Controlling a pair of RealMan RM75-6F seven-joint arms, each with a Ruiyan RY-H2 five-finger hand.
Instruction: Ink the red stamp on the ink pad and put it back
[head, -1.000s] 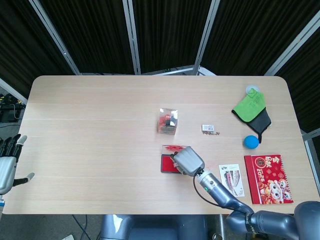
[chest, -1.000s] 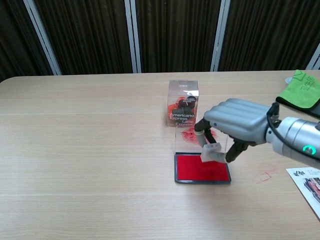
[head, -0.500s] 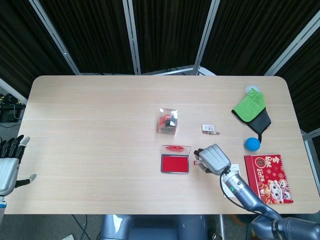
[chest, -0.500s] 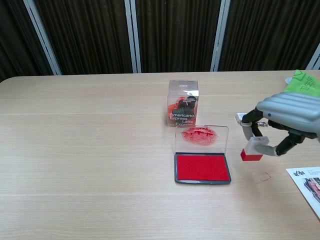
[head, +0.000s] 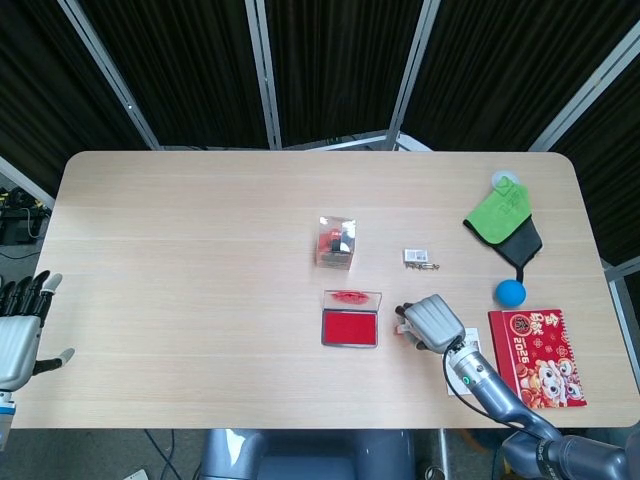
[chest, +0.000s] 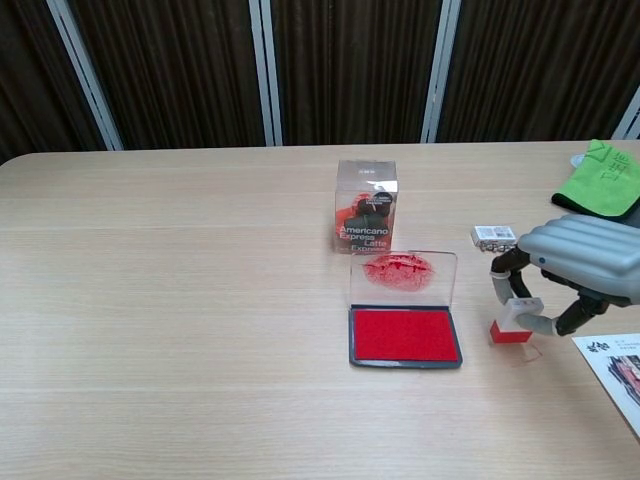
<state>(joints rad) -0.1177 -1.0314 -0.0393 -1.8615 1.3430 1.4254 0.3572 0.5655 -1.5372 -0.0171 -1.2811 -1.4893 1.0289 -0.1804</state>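
The red stamp, clear-topped with a red base, stands on the table just right of the open ink pad. My right hand arches over it and pinches its clear top between thumb and finger. In the head view the right hand hides the stamp, right of the ink pad. The pad's clear lid stands upright, smeared with red. My left hand hovers off the table's left edge, fingers spread, holding nothing.
A clear Americano box stands behind the pad. A small packet lies behind my right hand. A leaflet, a red calendar, a blue ball and a green cloth lie to the right.
My right hand lifted the stamp off the ink pad, carried it to the right, and lowered it onto the table beside the pad. The blue ball shifted slightly right.
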